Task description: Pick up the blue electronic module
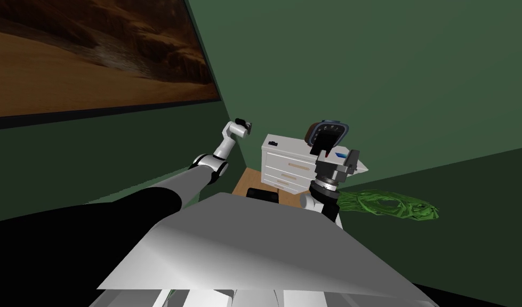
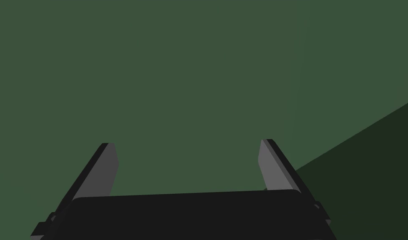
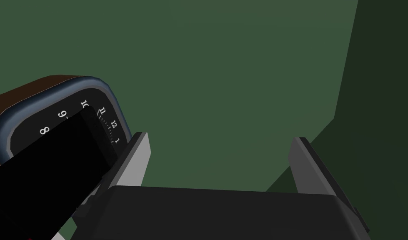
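right gripper (image 3: 219, 139): blades spread wide and pinching nothing, with plain green wall (image 3: 240, 62) in the gap. the head view puts it over the right end of the white drawer cabinet (image 1: 286, 168), at top level, wrist pointing up and forward.

blue module (image 1: 339, 155): a small blue-and-white sliver on the cabinet top, close against the right gripper's body in the head view and mostly hidden by it. cannot tell whether a blade touches it. it is not between the blades in the right wrist view.

black block (image 3: 44, 166): just outside one blade of the right gripper, apart from the blade tip, overlapping the lower part of the clock face.

clock (image 3: 61, 118): behind the block at the back of the cabinet top. brown body, blue-grey rim, dark face with white numerals, 8 through 1 readable.

small black item (image 1: 273, 143): on the cabinet top's left end, well apart from the clock.

left gripper (image 2: 187, 143): blades spread, holding nothing. the arm is raised to the left of the cabinet, near the wall corner.

wooden floor (image 1: 249, 181): a strip shows at the cabinet's foot.

green leafy thing (image 1: 393, 205): lies low to the right of the cabinet.

framed desert picture (image 1: 83, 53): on the left wall, far up.
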Controlling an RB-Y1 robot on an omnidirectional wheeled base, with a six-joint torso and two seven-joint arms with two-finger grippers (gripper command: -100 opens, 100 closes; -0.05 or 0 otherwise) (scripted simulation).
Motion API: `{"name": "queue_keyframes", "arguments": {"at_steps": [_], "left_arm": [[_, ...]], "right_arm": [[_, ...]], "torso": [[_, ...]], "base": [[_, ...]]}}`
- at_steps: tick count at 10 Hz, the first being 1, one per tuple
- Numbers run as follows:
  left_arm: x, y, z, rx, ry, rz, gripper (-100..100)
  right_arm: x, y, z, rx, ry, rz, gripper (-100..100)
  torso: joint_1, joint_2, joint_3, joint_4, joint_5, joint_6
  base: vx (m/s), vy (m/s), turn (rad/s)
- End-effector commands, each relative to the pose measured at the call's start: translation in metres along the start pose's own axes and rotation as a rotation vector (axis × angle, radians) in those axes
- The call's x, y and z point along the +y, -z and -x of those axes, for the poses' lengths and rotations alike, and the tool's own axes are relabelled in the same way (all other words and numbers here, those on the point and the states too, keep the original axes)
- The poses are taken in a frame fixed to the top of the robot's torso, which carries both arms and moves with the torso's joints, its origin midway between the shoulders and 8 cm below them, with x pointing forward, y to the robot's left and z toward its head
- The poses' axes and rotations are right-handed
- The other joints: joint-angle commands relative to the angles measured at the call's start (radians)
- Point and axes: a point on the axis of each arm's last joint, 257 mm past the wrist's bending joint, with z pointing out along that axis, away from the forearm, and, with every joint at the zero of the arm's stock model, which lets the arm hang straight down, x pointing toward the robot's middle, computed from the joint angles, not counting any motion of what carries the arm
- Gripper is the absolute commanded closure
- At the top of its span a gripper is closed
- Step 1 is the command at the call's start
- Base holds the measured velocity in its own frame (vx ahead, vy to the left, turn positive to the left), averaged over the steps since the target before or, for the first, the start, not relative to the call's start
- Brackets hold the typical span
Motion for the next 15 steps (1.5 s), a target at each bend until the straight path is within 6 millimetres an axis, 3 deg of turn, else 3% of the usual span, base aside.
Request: {"name": "queue_keyframes", "arguments": {"at_steps": [1, 11, 14, 15], "left_arm": [[-0.001, -0.001, 0.003, -0.008, 0.003, 0.043, -100], [0.008, 0.002, 0.008, -0.021, 0.036, 0.268, -100], [0.005, 0.010, -0.002, 0.001, 0.056, 0.362, -100], [0.014, 0.011, 0.000, -0.003, 0.059, 0.398, -100]], "right_arm": [[0.000, 0.000, 0.000, 0.000, 0.000, 0.000, 0], [0.000, 0.000, 0.000, 0.000, 0.000, 0.000, 0], [0.000, 0.000, 0.000, 0.000, 0.000, 0.000, 0], [0.000, 0.000, 0.000, 0.000, 0.000, 0.000, 0]], "torso": [[0.000, 0.000, 0.000, 0.000, 0.000, 0.000], [-0.001, 0.000, 0.000, 0.000, 0.000, 0.000], [-0.001, 0.000, 0.000, 0.000, 0.000, 0.000], [-0.003, 0.000, 0.000, 0.000, -0.001, 0.000]], "base": [[0.001, -0.026, 0.004], [0.001, -0.025, 0.000], [0.001, -0.047, -0.005], [0.004, -0.050, -0.005]]}}
